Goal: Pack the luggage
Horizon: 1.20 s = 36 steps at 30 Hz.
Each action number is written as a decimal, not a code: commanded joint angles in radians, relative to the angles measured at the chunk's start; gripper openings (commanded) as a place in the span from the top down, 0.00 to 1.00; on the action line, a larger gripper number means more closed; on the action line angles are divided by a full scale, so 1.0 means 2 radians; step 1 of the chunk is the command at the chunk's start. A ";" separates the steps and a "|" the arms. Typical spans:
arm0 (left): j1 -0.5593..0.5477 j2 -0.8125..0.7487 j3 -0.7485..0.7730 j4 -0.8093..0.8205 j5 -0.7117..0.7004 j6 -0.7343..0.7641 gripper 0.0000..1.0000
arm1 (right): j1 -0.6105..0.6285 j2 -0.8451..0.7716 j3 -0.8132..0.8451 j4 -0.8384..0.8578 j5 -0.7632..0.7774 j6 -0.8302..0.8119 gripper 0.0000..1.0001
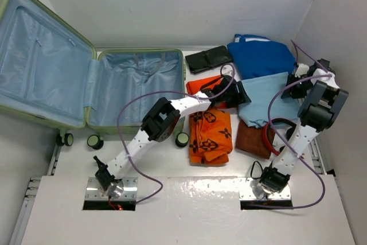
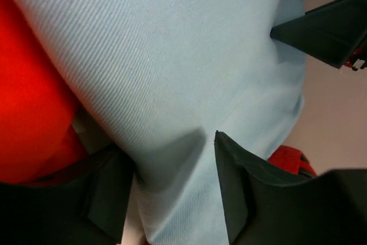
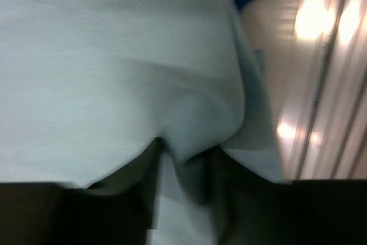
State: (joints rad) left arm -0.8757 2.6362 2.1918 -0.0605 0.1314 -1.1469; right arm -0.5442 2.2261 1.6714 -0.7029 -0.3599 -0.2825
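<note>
The luggage (image 1: 132, 98) lies open at the left, pale-green shell with light-blue lining, its lid (image 1: 40, 61) tipped back; nothing lies in it. A pale-blue cloth (image 1: 266, 98) is spread right of centre. My left gripper (image 1: 239, 93) is at its left edge. In the left wrist view a raised fold of the cloth (image 2: 172, 55) fills the gap of the left gripper (image 2: 172, 193). My right gripper (image 1: 293, 78) is at the cloth's far right corner. In the right wrist view the right gripper (image 3: 183, 187) pinches a ridge of the cloth (image 3: 114, 55).
An orange patterned cloth (image 1: 210, 136) and a red-orange garment (image 1: 198, 86) lie beside the luggage. A black pouch (image 1: 208, 58) and a blue cloth bag (image 1: 261, 55) sit at the back. A brown cloth (image 1: 252, 139) and a red strap (image 1: 268, 136) lie under the pale-blue cloth's near edge.
</note>
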 commanded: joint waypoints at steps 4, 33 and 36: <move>-0.025 0.036 0.039 0.011 0.013 0.054 0.49 | 0.020 -0.011 -0.017 -0.027 -0.049 -0.023 0.85; 0.027 -0.266 -0.144 0.090 -0.061 0.289 1.00 | 0.057 -0.261 -0.073 -0.064 -0.124 0.086 1.00; 0.045 -0.308 -0.165 0.061 -0.061 0.298 1.00 | 0.089 -0.271 -0.073 -0.044 -0.130 0.116 1.00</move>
State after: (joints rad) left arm -0.8455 2.1490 1.8744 0.0170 0.0517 -0.5930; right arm -0.4274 1.7332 1.5288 -0.8333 -0.5640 -0.1223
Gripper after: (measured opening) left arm 0.055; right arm 0.083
